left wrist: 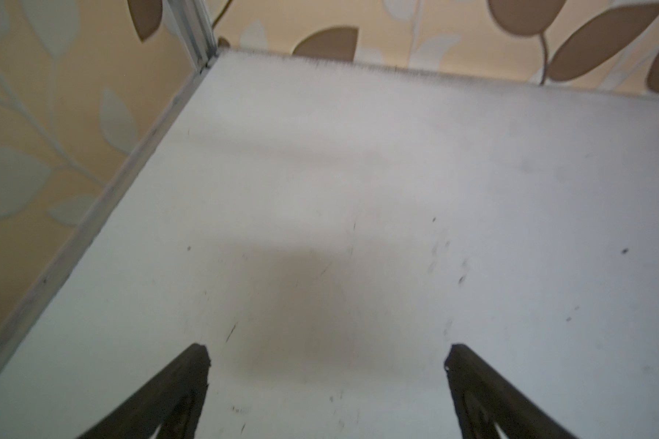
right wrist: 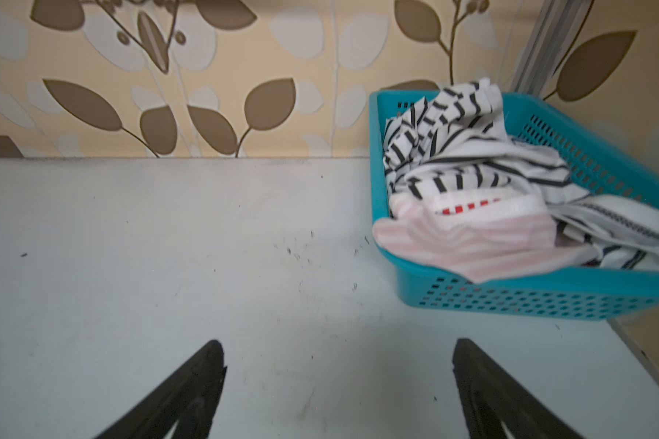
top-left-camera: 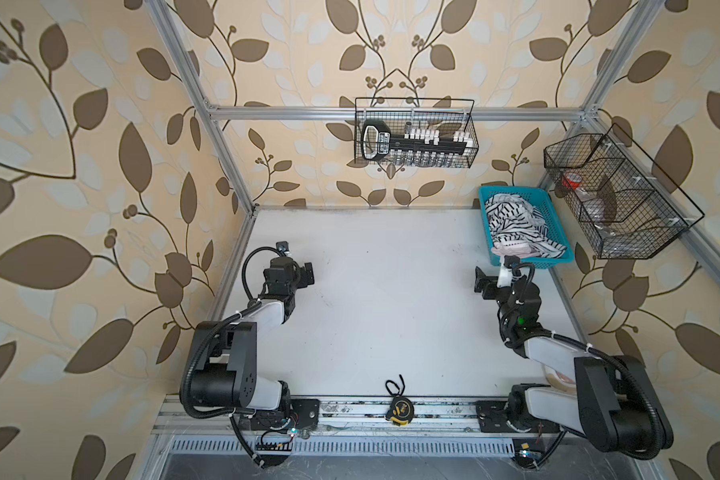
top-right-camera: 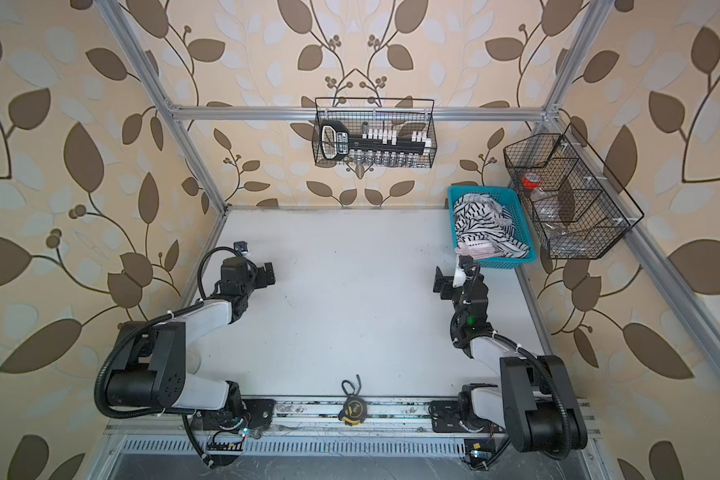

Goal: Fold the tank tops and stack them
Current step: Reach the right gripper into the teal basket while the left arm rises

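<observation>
Turquoise basket (right wrist: 510, 300), black-and-white striped tank top (right wrist: 453, 152), pale red-and-white striped tank top (right wrist: 472, 245), beige brown-leaf wallpaper (right wrist: 214, 95)

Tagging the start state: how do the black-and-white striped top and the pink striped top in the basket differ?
The black-and-white top has bold dark stripes; the pink top has faint pale ones. The black-and-white top is heaped toward the far end of the turquoise basket; the pink top lies at the near end, spilling over the rim. Both are crumpled and unfolded.
</observation>
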Robot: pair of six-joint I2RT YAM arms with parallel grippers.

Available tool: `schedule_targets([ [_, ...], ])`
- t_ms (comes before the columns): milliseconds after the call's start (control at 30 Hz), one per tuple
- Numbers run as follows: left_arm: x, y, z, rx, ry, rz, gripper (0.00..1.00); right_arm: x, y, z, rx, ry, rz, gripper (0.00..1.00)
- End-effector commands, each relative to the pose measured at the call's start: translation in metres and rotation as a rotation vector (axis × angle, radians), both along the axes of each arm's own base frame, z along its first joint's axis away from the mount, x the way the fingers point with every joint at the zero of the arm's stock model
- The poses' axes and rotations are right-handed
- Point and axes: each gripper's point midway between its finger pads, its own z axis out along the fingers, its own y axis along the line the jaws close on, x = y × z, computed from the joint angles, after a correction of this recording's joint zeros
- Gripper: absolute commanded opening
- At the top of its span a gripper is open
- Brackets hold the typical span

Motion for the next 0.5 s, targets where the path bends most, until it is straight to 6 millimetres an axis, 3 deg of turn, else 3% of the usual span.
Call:
schedule_targets([
  [0, -0.004, -0.025, 0.015, -0.101, 0.041, -0.097, 0.99, -0.001, 0.003, -0.001, -0.017, 0.095, 0.007, 0.94],
  [300, -0.021, -0.106, 0.069, -0.319, 0.002, -0.416, 0.98, 0.008, 0.003, 0.042, -0.008, 0.223, 0.005, 0.95],
  [467, -0.033, -0.133, 0.096, -0.393, -0.021, -0.535, 0.98, 0.021, 0.0, 0.062, 0.014, 0.292, 0.0, 0.95],
])
